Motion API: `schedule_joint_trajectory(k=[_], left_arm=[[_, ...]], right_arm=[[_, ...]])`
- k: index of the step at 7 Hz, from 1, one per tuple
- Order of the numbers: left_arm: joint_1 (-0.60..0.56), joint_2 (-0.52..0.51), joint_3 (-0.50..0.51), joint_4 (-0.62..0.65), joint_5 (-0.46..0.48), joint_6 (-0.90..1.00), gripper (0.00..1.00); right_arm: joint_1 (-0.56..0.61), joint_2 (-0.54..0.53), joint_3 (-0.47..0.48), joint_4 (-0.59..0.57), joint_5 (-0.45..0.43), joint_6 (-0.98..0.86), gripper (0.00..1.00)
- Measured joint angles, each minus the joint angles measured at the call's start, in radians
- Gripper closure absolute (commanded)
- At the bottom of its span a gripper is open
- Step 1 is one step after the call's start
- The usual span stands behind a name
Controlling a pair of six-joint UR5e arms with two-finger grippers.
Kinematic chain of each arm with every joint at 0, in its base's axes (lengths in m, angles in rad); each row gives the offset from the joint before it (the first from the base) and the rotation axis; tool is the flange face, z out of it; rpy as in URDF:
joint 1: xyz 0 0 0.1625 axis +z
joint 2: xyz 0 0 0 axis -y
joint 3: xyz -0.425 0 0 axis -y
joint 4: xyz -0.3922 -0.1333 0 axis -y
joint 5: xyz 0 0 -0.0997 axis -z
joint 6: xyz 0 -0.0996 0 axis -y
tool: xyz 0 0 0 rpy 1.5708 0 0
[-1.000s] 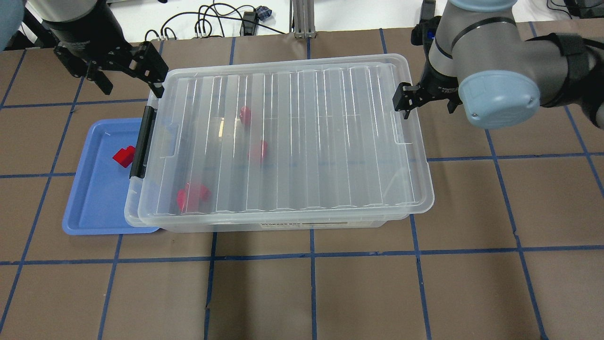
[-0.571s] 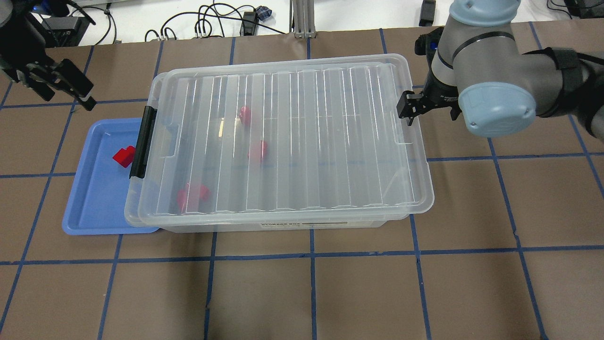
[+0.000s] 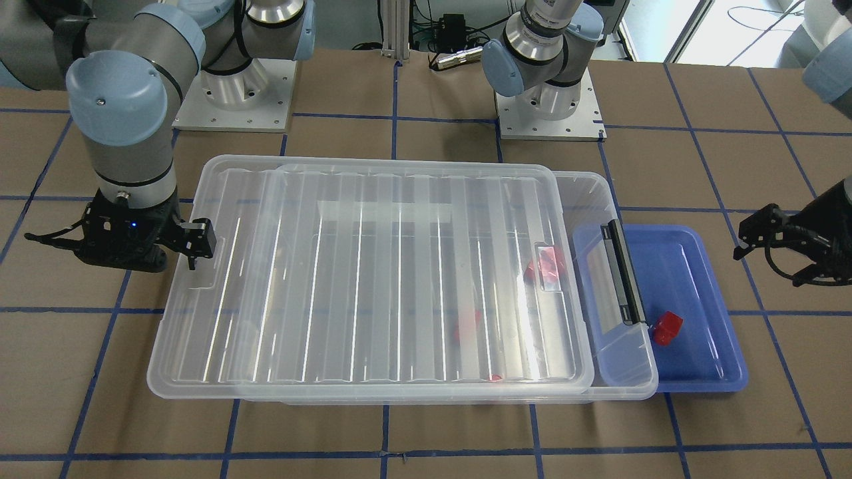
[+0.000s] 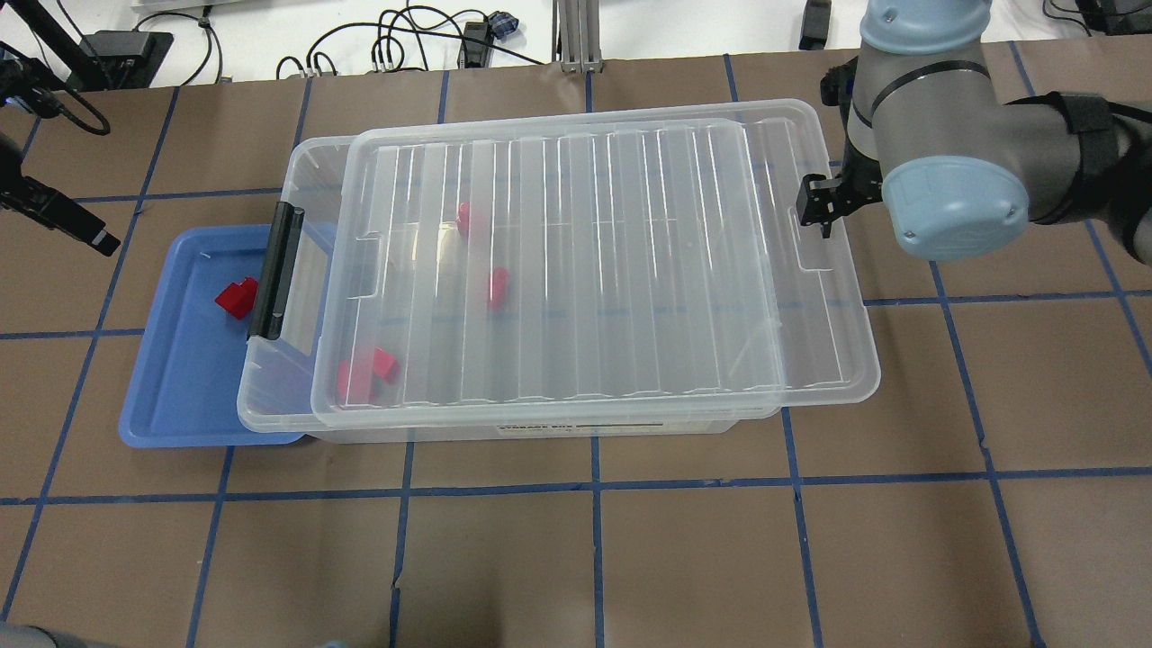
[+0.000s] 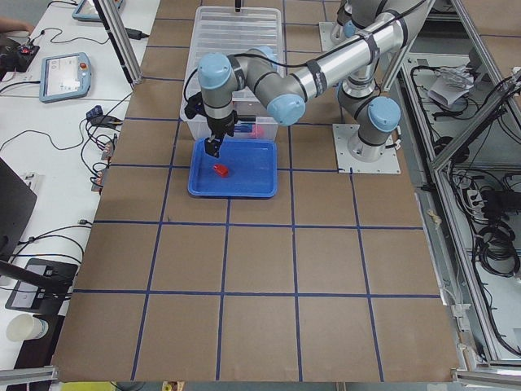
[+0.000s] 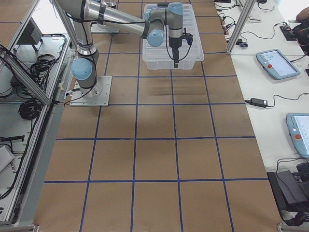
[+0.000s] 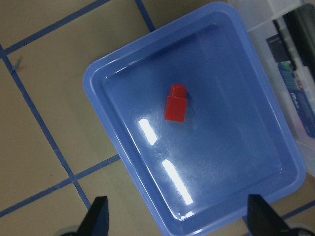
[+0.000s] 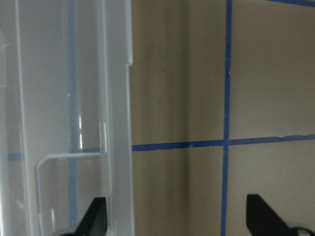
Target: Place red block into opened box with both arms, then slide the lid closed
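Note:
One red block [image 4: 237, 298] lies alone in the blue tray [image 4: 171, 396]; the left wrist view shows the same red block [image 7: 175, 102]. Four more red blocks, such as [image 4: 364, 373], sit in the clear box [image 4: 301, 171] under its lid [image 4: 630, 270]. The lid is shifted toward the robot's right, baring a strip of the box by the black latch bar [image 4: 274, 270]. My left gripper [image 7: 179, 219] hangs open above the tray, holding nothing. My right gripper [image 4: 819, 205] is open at the lid's right edge [image 8: 118, 123], one finger over the rim.
The blue tray is tucked partly under the box's latch end. Brown table with blue tape lines spreads around [image 4: 594, 558]. Cables [image 4: 405, 40] lie beyond the far edge. The arm bases [image 3: 546, 100] stand behind the box.
The lid has slid toward the robot's right, uncovering the box's latch end. My right gripper moved right with it. My left gripper drew away to the left.

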Motion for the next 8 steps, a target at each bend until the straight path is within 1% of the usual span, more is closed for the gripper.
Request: schedule_joint_trajectory(k=[2, 4, 5, 6, 7, 8], left_arm=[[0.005, -0.101, -0.051, 0.128, -0.018, 0.014, 0.0], [-0.026, -0.154, -0.063, 0.206, -0.018, 0.011, 0.0], [-0.056, -0.166, -0.072, 0.217, -0.008, -0.001, 0.0], [-0.088, -0.177, -0.08, 0.224, 0.02, -0.019, 0.0], [-0.112, -0.191, -0.088, 0.228, 0.048, -0.053, 0.0], [-0.124, -0.202, -0.101, 0.23, 0.06, -0.103, 0.0]], right_arm=[[-0.081, -0.007, 0.001, 0.021, -0.099, 0.0, 0.0], [-0.15, -0.009, 0.002, 0.04, -0.121, 0.001, 0.0], [-0.163, -0.012, 0.001, 0.047, -0.12, 0.001, 0.0], [-0.166, -0.015, -0.006, 0.051, -0.107, 0.001, 0.0], [-0.16, -0.024, -0.034, 0.071, -0.041, -0.004, 0.0], [-0.142, -0.045, -0.094, 0.139, 0.077, -0.007, 0.0]])
